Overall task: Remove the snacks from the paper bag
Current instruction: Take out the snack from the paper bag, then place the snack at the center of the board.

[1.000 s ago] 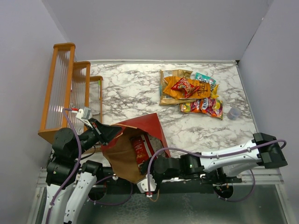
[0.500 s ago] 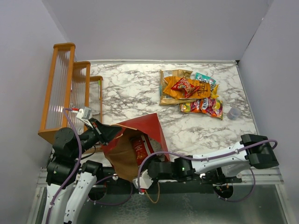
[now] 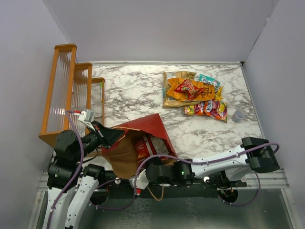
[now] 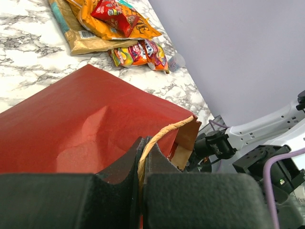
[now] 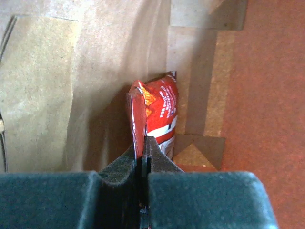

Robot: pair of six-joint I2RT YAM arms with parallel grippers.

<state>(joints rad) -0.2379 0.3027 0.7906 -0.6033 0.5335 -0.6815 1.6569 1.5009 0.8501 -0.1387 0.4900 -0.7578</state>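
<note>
The paper bag (image 3: 152,128), dark red outside and brown inside, lies on its side near the front edge with its mouth toward the arms. My left gripper (image 4: 142,151) is shut on the bag's tan twisted handle (image 4: 167,130) and holds the mouth open. My right gripper (image 5: 142,145) is inside the bag, shut on the edge of a red snack packet (image 5: 160,107), which also shows in the top view as a red packet (image 3: 141,149) in the bag's mouth. Several other snacks (image 3: 196,93) lie in a pile on the marble table at the back right.
An orange wooden rack (image 3: 66,90) stands along the left wall. A small clear cup (image 3: 237,115) sits right of the snack pile. Grey walls close the table on three sides. The bag's brown inner walls (image 5: 57,86) surround my right gripper closely.
My right gripper has pushed deeper into the bag and gone from open to shut on the red packet's edge. The left gripper has kept its hold on the handle.
</note>
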